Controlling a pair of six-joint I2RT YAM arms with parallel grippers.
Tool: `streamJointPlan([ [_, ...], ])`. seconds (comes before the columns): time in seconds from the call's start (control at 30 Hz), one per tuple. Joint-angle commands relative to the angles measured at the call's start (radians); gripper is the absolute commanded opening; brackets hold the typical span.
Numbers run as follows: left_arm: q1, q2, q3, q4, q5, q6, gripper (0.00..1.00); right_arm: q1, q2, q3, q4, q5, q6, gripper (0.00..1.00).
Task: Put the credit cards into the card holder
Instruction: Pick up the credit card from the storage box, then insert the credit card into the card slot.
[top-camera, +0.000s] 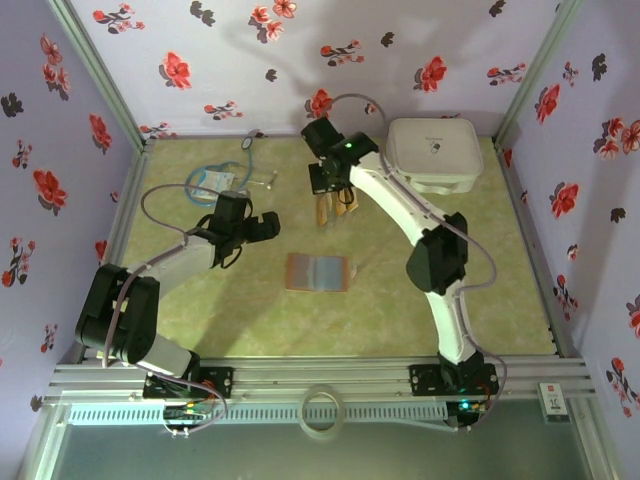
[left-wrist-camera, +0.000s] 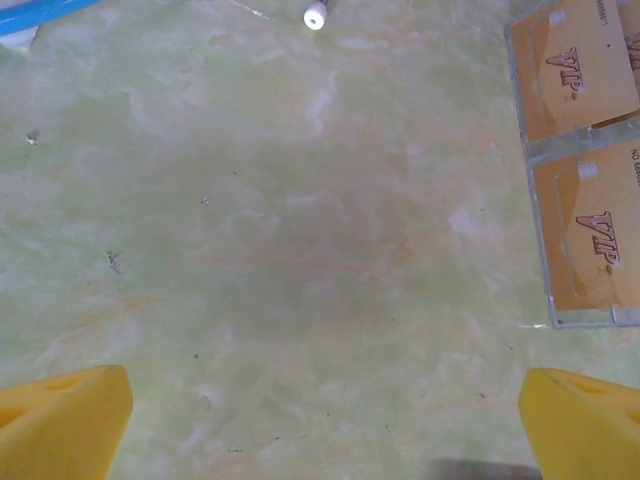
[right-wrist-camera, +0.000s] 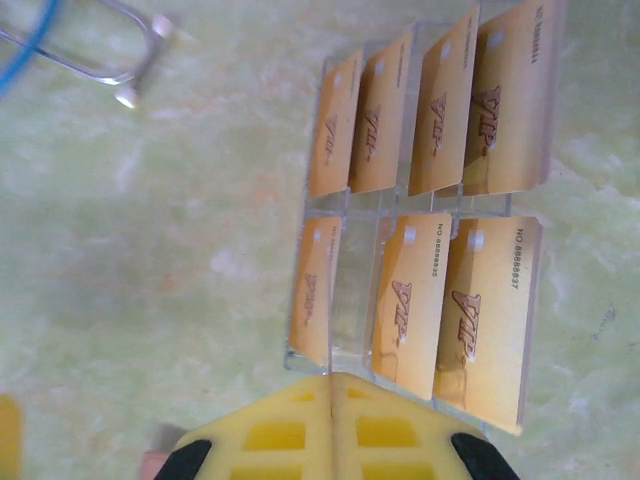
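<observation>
The right claw (right-wrist-camera: 333, 400) hangs just beside the near edge of the clear rack (right-wrist-camera: 350, 300) where the credit cards (right-wrist-camera: 445, 115) stand. Its yellow fingers are pressed together, and we see a thin card held edge-on between them. We think this is the first trouble: a claw that already holds a card cannot take another. If it goes forward like this, it may bump the rack and push it along or tip it, and the cards may spill out.

The cards are thin and stand close side by side. We think the claw could catch two at once, or one could slip out on the way.

The card holder (top-camera: 318, 272) lies open on the worktop (top-camera: 250, 310), well apart from the rack and nearer to the arm bases. It is light, so we think it may slide or fold when a card is pushed in. The left claw (left-wrist-camera: 325, 430) is spread wide over bare worktop, touching nothing, so nothing holds the card holder down.

Now we count. We see eight cards: one in the right claw, four in the far row and three in the near row, with one slot empty. There is one card holder, one rack, one white case (top-camera: 435, 155), one stethoscope (top-camera: 222, 178) and two claws.
</observation>
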Motion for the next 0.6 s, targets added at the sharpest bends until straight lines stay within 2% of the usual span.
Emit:
streamJointPlan([
  [0.0, -0.010, -0.034, -0.009, -0.040, -0.002, 0.004, 1.00, -0.003, -0.106, -0.096, 0.091, -0.054, 0.049, 0.00],
  [0.23, -0.060, -0.060, -0.024, -0.115, -0.028, 0.051, 1.00, -0.003, -0.328, -0.435, 0.314, -0.163, 0.140, 0.00],
  [0.57, -0.201, -0.065, -0.031, -0.211, -0.156, 0.097, 1.00, -0.002, -0.636, -0.935, 0.681, -0.296, 0.301, 0.00],
])
